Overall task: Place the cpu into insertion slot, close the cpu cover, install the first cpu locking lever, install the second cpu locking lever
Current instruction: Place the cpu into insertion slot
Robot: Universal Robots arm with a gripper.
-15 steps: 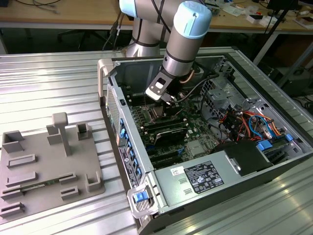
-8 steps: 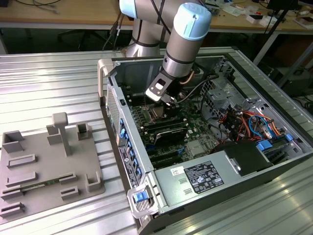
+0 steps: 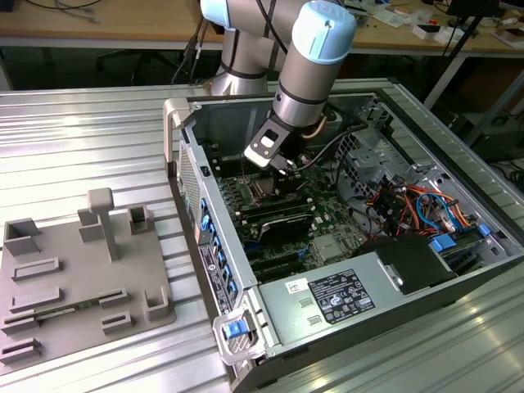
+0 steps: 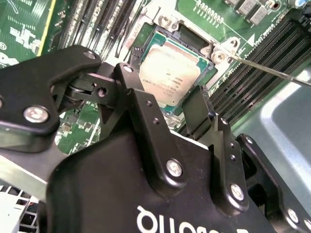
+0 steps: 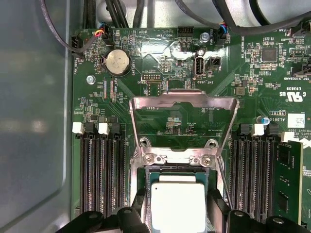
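Silvery-grey square cpu (image 5: 177, 206) looks light, fragile, edge-grip only, lies in dark metal-rimmed insertion slot (image 5: 167, 171); black gripper (image 4: 171, 99) spread astride, empty.

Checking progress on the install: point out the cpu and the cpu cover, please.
cpu (image 5: 178, 206): first wrist view, middle of its metal top.
cpu cover (image 5: 184, 101): first wrist view, bar of its open frame.
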